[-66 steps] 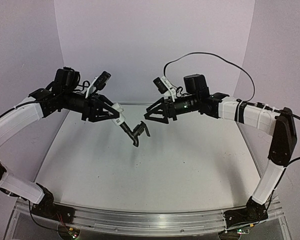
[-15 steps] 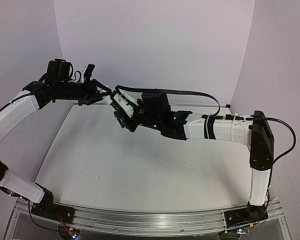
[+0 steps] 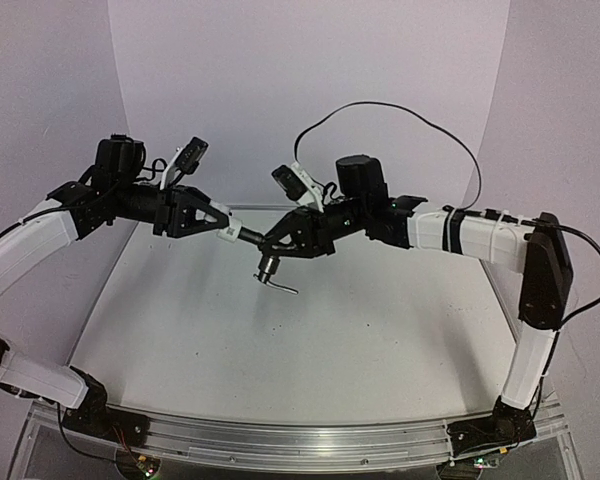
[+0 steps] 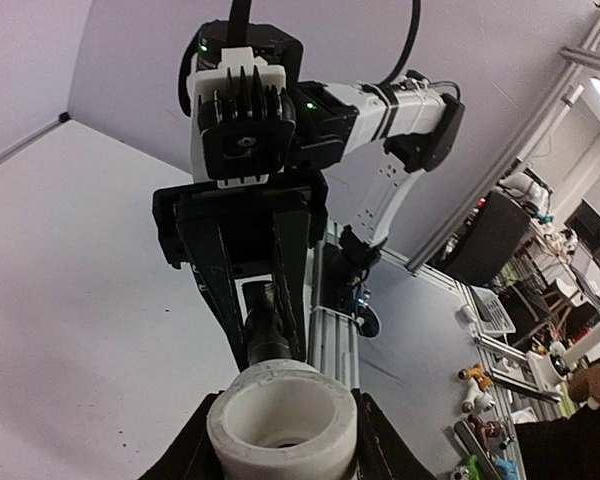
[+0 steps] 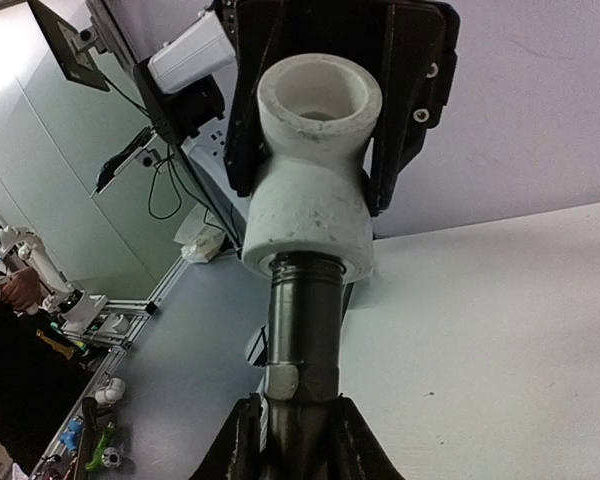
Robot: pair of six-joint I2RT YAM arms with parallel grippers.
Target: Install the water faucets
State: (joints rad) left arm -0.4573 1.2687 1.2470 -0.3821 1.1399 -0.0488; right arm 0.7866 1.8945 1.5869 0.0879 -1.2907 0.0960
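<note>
The water faucet hangs in mid-air between both arms. Its white cylinder fitting (image 3: 232, 234) sits in my left gripper (image 3: 224, 230), which is shut on it. The black piece (image 3: 267, 266) runs out of the fitting, its thin hooked end hanging down towards the table. My right gripper (image 3: 278, 243) is shut on that black stem. In the left wrist view the white fitting (image 4: 280, 410) fills the space between my left fingers, with the black stem (image 4: 264, 318) beyond it. In the right wrist view the threaded black stem (image 5: 305, 310) enters the white fitting (image 5: 315, 170), held by my right gripper (image 5: 298, 445).
The white table (image 3: 310, 340) lies below both arms, walled by pale lilac panels behind and at the sides. An aluminium rail (image 3: 280, 440) runs along the near edge. The right arm's black cable (image 3: 400, 108) loops above it.
My right gripper, open and apart from the faucet earlier, has come in and shut on the black stem. The hooked end now hangs downward. The left gripper keeps its hold on the fitting.
</note>
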